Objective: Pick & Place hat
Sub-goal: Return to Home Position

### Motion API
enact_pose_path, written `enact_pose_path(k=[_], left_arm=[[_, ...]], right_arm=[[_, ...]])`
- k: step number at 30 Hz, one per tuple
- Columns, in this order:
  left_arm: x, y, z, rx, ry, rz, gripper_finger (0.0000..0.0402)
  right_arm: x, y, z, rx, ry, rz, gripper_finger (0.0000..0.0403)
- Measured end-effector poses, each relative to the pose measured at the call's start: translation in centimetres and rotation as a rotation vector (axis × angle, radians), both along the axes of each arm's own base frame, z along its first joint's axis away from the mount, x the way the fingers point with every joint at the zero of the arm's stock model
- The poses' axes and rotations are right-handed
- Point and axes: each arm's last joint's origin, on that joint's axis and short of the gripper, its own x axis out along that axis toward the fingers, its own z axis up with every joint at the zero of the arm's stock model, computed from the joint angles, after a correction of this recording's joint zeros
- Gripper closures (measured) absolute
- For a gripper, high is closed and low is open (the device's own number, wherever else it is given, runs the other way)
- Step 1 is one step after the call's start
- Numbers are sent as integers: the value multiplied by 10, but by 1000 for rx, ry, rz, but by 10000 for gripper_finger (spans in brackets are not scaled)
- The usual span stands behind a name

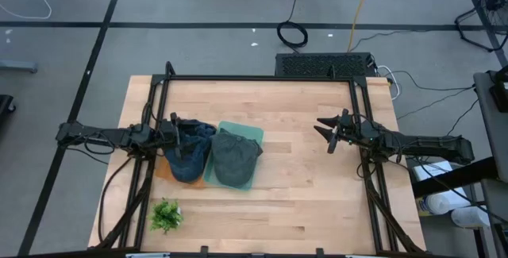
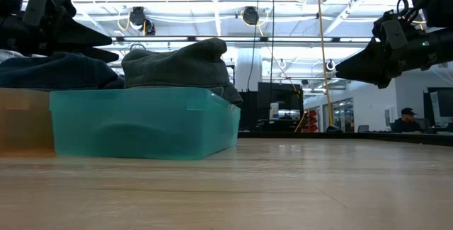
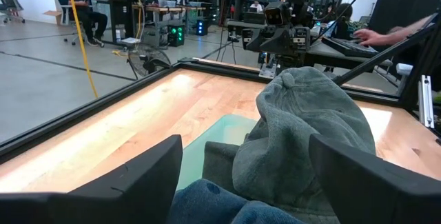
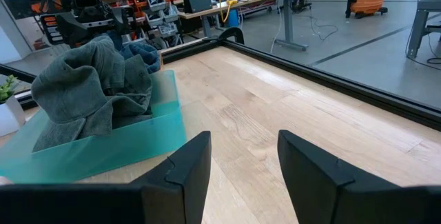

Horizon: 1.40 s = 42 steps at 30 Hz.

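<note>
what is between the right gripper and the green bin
Nothing visible. Only bare table lies between the open right gripper and the green bin, where the grey caps are already piled. The left gripper hangs open over the blue caps beside the bin.

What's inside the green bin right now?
A heap of dark grey caps fills the green bin, piled above its rim. The top one covers whatever lies beneath, so the count and bin floor are hidden.
</note>
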Motion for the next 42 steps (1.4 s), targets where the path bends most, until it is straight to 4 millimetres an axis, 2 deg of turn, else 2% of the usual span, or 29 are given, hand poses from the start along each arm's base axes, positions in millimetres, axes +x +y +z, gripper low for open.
enact_pose_path(k=[6,19,32,42], left_arm=[[0,0,0,0,0,0,87],[0,0,0,0,0,0,69],[0,0,0,0,0,0,87],[0,0,0,0,0,0,72]], right_arm=[[0,0,0,0,0,0,248],[0,0,0,0,0,0,248],[0,0,0,0,0,0,248],[0,0,0,0,0,0,248]])
